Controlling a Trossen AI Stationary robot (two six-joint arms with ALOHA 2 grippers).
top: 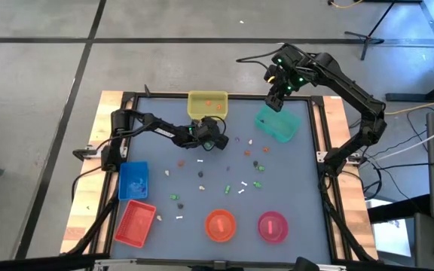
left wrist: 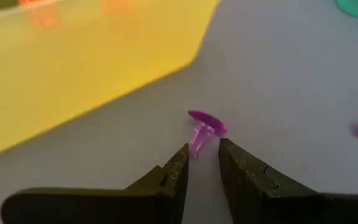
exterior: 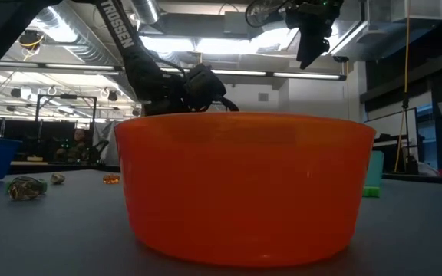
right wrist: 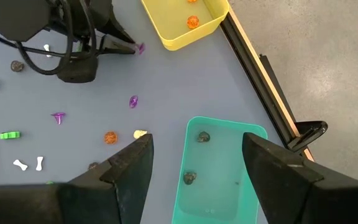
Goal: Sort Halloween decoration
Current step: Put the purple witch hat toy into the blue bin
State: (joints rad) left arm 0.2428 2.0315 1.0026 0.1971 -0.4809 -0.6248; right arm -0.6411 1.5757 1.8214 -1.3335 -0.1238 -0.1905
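While the counter (top: 292, 196) is carrying the trays and bowls around its edges, the right claw (right wrist: 194, 158) is hanging wide open above the teal tray (right wrist: 219, 180), which is holding two dark grey trinkets (right wrist: 203, 137). The left claw (left wrist: 202, 163) is sitting low beside the yellow tray (left wrist: 86, 68), its fingers narrowed around the stem of a tiny purple trinket (left wrist: 202, 129); whether they are pinching it I cannot tell.
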